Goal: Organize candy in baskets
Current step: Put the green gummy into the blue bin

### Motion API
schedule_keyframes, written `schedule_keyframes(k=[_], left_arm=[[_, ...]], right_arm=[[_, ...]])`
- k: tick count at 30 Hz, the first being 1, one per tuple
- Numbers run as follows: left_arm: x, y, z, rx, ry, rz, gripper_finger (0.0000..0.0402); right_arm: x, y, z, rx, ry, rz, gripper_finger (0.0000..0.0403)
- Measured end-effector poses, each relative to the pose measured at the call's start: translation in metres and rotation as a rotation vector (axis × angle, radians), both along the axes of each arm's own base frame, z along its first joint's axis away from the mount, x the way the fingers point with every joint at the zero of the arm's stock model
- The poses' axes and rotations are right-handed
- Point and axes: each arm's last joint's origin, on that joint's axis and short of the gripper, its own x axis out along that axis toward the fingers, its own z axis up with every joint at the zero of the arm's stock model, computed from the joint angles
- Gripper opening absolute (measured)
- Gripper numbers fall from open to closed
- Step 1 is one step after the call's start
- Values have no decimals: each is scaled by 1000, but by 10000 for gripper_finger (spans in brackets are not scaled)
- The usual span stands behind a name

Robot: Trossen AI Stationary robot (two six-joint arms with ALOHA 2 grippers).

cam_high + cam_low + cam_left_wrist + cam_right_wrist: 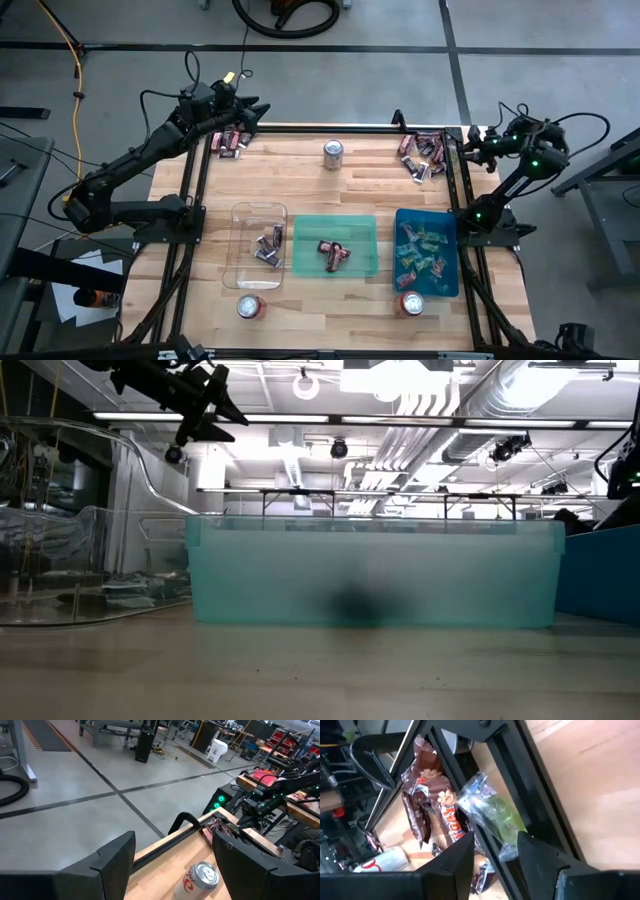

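Note:
Three baskets stand in a row near the table's front: clear (258,245), green (335,245) and blue (427,250), each with some candy inside. Loose candy lies in a far-left pile (228,140) and a far-right pile (420,155). My left gripper (250,110) hangs open above the far-left pile, nothing between its fingers (115,865). My right gripper (495,847) is open, slanting down at the far-right pile. A light green wrapped candy (492,815) lies across the black frame rail (470,775), its near end between my fingertips. Brown wrapped candy (420,805) lies beside it. My right gripper stands with a finger on either side of the green candy's near end (507,851). Whether a finger (530,852) touches the wrapper, I cannot tell. The candy rests on the frame rail.
Three drink cans stand on the table: far middle (333,152), front left (250,306) and front right (411,303). A black metal frame (330,130) borders the table. Bare wood lies between the piles and the baskets.

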Motion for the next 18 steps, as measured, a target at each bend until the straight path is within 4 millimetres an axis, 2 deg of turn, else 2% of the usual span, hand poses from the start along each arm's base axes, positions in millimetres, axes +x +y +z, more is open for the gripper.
schedule_keyframes(k=[8,18], left_arm=[[0,0,0,9,9,5,252],[0,0,-2,-4,19,6,252]], right_arm=[[4,9,-21,-15,-55,-71,143],[4,6,-22,16,0,-71,118]])
